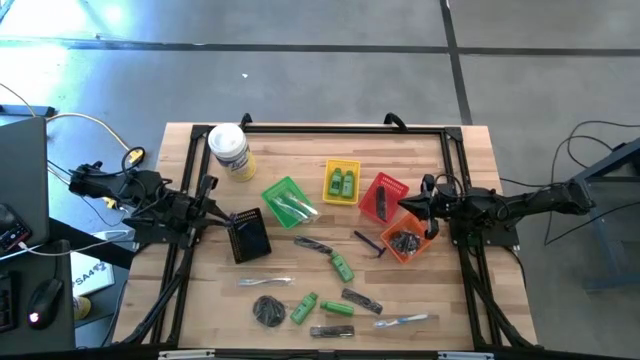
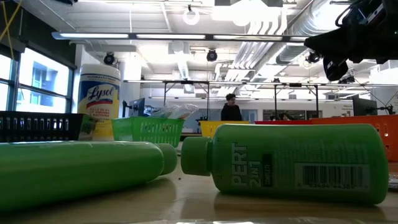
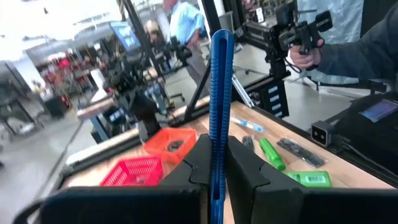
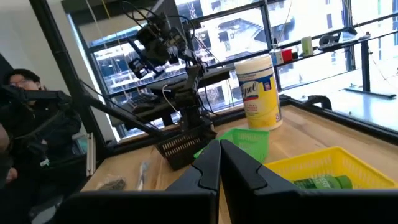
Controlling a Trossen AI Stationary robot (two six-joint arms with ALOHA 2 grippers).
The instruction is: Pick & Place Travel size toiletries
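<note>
My left gripper (image 1: 207,190) is over the table's left side, by the black basket (image 1: 248,235), shut on a slim blue ribbed razor (image 3: 221,74). My right gripper (image 1: 412,207) is shut with nothing in it (image 4: 217,163), above the orange basket (image 1: 405,240), which holds dark discs. On the table lie green bottles (image 1: 342,266) (image 1: 303,307), dark sticks (image 1: 360,300), clear-wrapped pieces (image 1: 265,282), a dark disc (image 1: 268,310) and a purple razor (image 1: 370,243). The yellow basket (image 1: 342,182) holds two green bottles. My left gripper pinches the blue razor between its two fingers (image 3: 200,163), which press on its flat sides at the lower part (image 3: 216,155). The razor runs lengthwise through the hold, and its long free end (image 3: 221,50) sticks out past the fingertips, clear of everything.
A white-lidded Lysol jar (image 1: 230,150) stands at the far left. The green basket (image 1: 288,200) holds clear-wrapped pieces, and the red basket (image 1: 383,197) a dark item. A black frame (image 1: 330,128) rims the table. People stand in the room beyond (image 2: 231,107).
</note>
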